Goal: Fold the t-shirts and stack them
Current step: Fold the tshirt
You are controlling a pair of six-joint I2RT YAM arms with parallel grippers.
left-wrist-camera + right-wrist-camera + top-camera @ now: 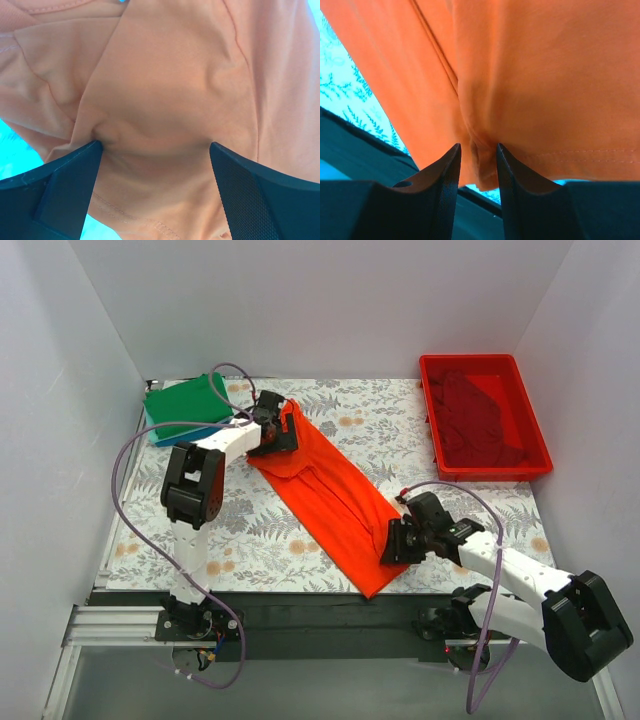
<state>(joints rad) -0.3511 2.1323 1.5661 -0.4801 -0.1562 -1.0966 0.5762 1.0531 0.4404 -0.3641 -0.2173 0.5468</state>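
Note:
The bright orange-red t-shirt [325,490] lies as a long diagonal strip on the table, from far left to near right. My left gripper [283,438] is at its far end. In the left wrist view the left gripper [155,146] has its jaws wide apart, pressed on bunched cloth of the shirt [170,75]. My right gripper [388,543] is at the shirt's near right edge. In the right wrist view the right gripper [478,147] is part open around a small fold of the shirt [545,75] by the hem. A folded green t-shirt [185,403] lies on a blue t-shirt [172,437] at far left.
A red plastic bin [533,425] stands at the far right with a dark red t-shirt [480,420] in it. The floral tablecloth [260,530] covers the table. The black front edge [300,605] runs just below the shirt's near end. White walls close in three sides.

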